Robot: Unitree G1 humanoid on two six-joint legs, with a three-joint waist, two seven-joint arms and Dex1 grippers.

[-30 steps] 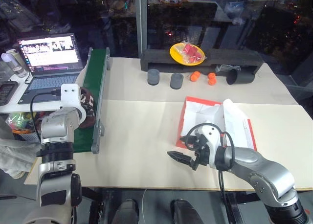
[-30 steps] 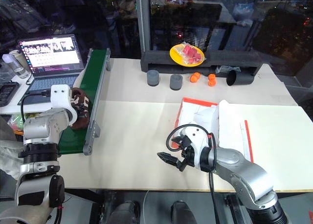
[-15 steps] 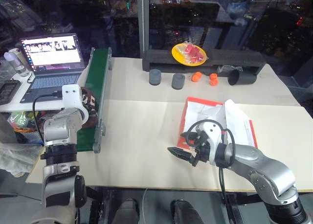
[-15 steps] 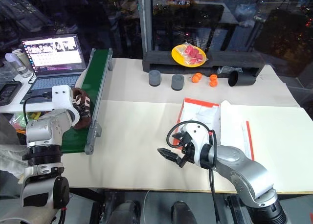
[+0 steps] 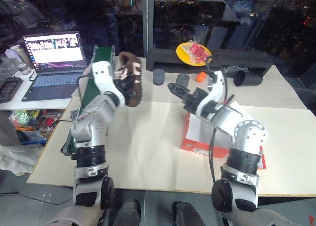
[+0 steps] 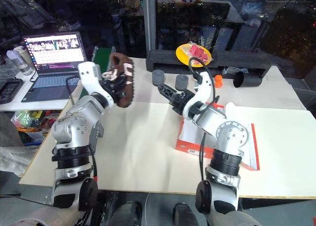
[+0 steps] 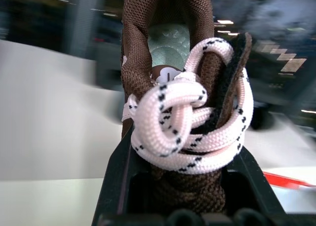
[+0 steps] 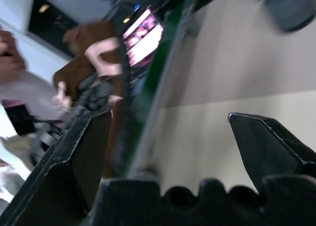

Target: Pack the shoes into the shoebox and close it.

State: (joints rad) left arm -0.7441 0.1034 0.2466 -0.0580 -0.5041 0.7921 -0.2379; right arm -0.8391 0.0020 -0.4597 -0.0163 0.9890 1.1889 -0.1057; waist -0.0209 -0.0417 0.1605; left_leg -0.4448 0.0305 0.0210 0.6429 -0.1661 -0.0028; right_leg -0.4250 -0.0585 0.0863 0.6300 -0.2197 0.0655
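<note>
Table: left gripper clamps shoe aloft; right gripper agape beside shoebox; cylinders behind.

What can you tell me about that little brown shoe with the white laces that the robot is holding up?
The small dark brown shoe looks soft, of woven mesh, with thick white laces flecked black, knotted on top, and a black tongue strip. It hangs in the air above the beige table, tilted, clamped between the black fingers of the left gripper, beside the green conveyor and left of the red-orange cardboard shoebox. Nothing else touches it.
</note>
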